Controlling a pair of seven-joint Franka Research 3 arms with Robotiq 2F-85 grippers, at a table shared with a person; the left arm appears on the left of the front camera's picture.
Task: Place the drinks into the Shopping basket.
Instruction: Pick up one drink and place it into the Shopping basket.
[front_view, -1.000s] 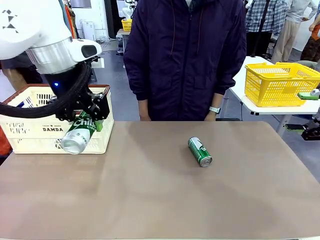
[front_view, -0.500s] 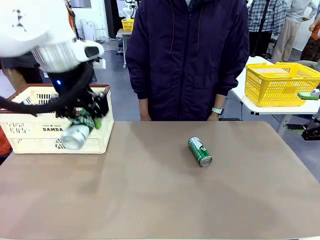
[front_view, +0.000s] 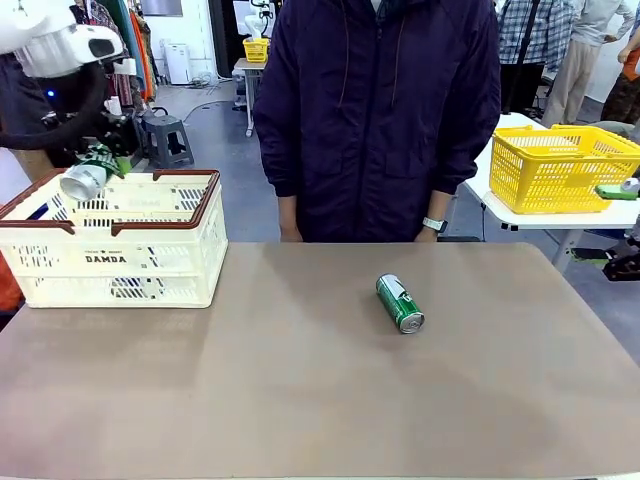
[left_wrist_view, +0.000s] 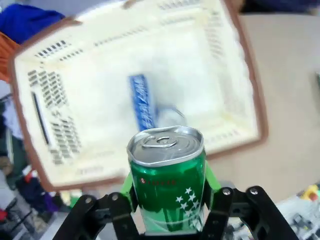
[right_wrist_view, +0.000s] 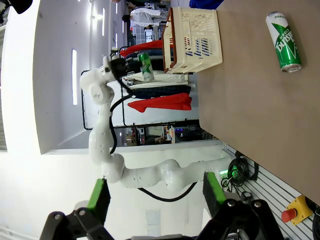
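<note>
My left gripper (front_view: 100, 165) is shut on a green drink can (front_view: 84, 181), holding it tilted in the air over the back left of the Shopping basket (front_view: 150, 262). In the left wrist view the can (left_wrist_view: 167, 175) stands between the green pads (left_wrist_view: 210, 176), silver top toward the camera. Below it lies the cream basket (left_wrist_view: 50, 115) with a blue and white can (left_wrist_view: 142, 102) on its floor. A second green can (front_view: 400, 303) lies on its side mid-table and is seen again as a can (right_wrist_view: 284, 42) in the right wrist view. My right gripper (right_wrist_view: 155, 192) is open and holds nothing, off the table's side.
A person in a dark jacket (front_view: 375, 110) stands at the table's far edge, arms down. A yellow mesh basket (front_view: 560, 165) sits on another table at the right. The brown tabletop (front_view: 300, 380) is bare around the lying can.
My left gripper has carried the green can back and to the left, from in front of the basket's front wall to above its rim. The lying can has not moved.
</note>
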